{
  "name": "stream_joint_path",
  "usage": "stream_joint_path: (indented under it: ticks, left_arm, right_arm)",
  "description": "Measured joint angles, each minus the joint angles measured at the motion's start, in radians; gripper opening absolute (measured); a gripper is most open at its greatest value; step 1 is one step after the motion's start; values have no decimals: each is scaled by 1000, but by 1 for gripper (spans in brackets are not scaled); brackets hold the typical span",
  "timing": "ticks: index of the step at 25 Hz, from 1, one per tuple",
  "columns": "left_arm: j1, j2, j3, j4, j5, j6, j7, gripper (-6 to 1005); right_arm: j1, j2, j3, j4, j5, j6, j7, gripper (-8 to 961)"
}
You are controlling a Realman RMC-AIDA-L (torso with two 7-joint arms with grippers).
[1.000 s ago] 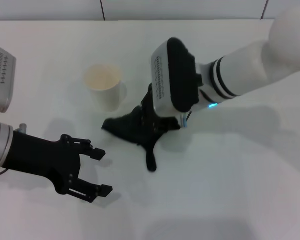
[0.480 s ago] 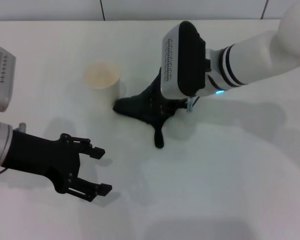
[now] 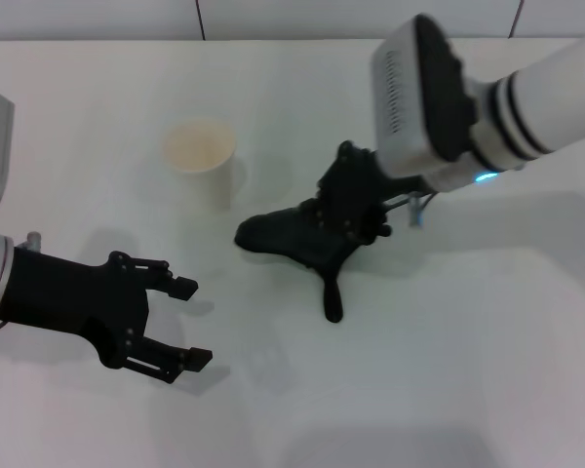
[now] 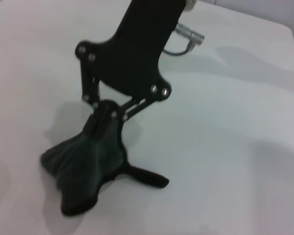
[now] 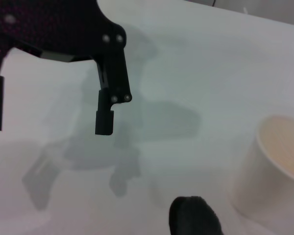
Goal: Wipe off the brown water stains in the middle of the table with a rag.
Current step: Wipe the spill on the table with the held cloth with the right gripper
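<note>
1. Head cam: my right gripper (image 3: 343, 232) is clamped down on the dark charcoal bunched-up cloth rag (image 3: 297, 240), holding it up over the plain white smooth table (image 3: 448, 341) about mid-table. The rag's skinny tail strip points back toward me. A cream paper cup (image 3: 202, 164) stands upright just to the left of the rag, not touching it. My left gripper (image 3: 175, 322) hovers low on my left side, fingers spread wide with nothing in them, well apart from the rag. I can't make out the brown water stains anywhere here; if they're under the cloth, I can't tell.

2. Left wrist cam: it looks across at the right gripper from the side. Its black linkage fingers pinch into the top of the rag, and the cloth fans out below with the tail sticking off to one side.

3. Right wrist cam: the rag's rounded edge peeks in close by, the cup beside it, and my open left gripper hangs closer still above its own shadow.
</note>
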Motion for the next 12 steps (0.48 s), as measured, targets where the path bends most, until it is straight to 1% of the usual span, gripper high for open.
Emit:
stream_joint_path:
  ticks: [5,12]
  left_arm:
    - [-1,1,-1,-1,0,0,2,890]
    - [-3,4,-3,-1,0,-11,5,890]
  right_arm:
    - [-53,-1,120,-58,-87,-117,1,32]
    - [-76,-7,253,-74,-170,-287,1,45]
